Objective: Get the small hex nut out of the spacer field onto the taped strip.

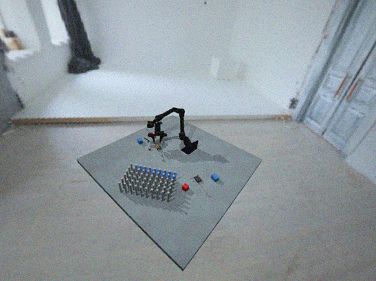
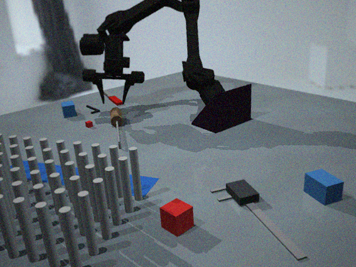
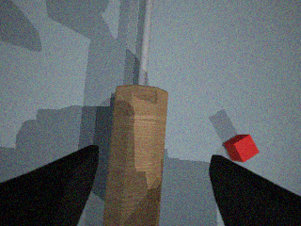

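My gripper is open, fingers pointing down. It is above the wooden handle of a tool. In the wrist view the handle lies between the two fingertips with gaps on both sides. Its thin metal shaft points toward the spacer field. The grey metal spacers stand upright in rows. The blue taped strip runs along the field's arm side, partly hidden by spacers. I cannot make out the hex nut in any view.
A black two-pronged tool, a red cube and a blue block lie right of the field. Near the gripper are a small red cube, another blue block, a black bent piece and a red-handled tool.
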